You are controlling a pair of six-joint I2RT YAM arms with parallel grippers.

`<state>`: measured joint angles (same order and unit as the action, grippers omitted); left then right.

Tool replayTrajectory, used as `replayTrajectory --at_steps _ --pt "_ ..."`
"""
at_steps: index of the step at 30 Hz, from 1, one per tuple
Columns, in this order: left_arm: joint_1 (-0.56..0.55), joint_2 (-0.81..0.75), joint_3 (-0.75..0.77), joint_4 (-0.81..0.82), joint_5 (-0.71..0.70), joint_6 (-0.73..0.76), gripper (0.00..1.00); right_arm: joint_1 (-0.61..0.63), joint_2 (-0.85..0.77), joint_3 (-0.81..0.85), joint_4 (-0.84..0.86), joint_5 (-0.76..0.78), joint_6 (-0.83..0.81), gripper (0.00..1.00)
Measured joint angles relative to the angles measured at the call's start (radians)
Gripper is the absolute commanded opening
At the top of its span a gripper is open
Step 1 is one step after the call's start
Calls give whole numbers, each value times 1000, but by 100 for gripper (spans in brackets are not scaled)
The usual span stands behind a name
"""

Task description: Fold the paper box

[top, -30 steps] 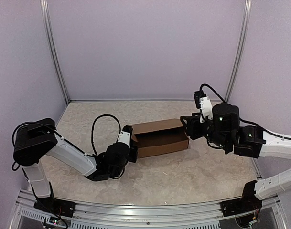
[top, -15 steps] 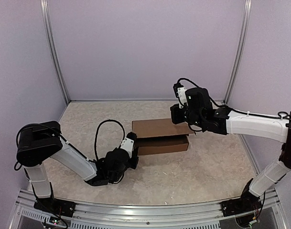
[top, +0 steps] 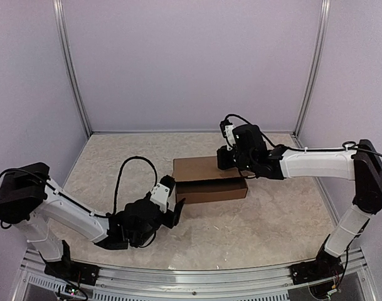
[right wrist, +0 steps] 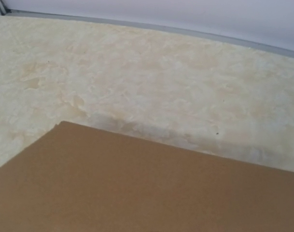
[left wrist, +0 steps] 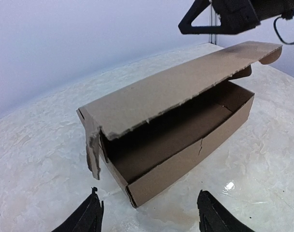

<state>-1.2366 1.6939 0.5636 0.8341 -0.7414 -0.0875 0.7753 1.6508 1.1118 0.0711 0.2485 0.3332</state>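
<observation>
Left gripper point(top: 177, 210) sits low on the near-left of the scene with its two black fingers point(left wrist: 92, 215) spread wide apart and nothing between them; they point at the box's near-left corner and stop just short of it. The right gripper point(top: 223, 158) reaches in from the right, its fingers drawn together. It hangs over the far right part of the lid, but whether it touches the card cannot be told.

The beige marbled table point(top: 272, 219) is the largest surface, edged at the back and sides by pale lilac walls point(top: 191, 63) and slim aluminium posts point(top: 70, 69). Bare tabletop lies on every side of the box, widest toward the near edge and the left.

The shallow rectangular brown corrugated-cardboard paper box point(top: 209, 190) lies at mid-table, long side running left to right, between the two grippers. Its lid point(left wrist: 185, 82) is hinged along the far long edge and tilts over the cavity, leaving a dark gap above the front wall point(left wrist: 185, 162). The lid's free front edge is ragged. At the near-left corner a narrow side flap point(left wrist: 92, 154) hangs loose outside the wall, its lower end frayed. A rounded tab point(left wrist: 270, 55) curls down at the lid's far end. A small tear point(left wrist: 201, 145) marks the front wall.
</observation>
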Motion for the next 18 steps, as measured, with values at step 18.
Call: replayTrajectory --at_steps 18 --pt "251 -738 13 -533 218 -166 87 -2 138 -123 142 -39 65 0"
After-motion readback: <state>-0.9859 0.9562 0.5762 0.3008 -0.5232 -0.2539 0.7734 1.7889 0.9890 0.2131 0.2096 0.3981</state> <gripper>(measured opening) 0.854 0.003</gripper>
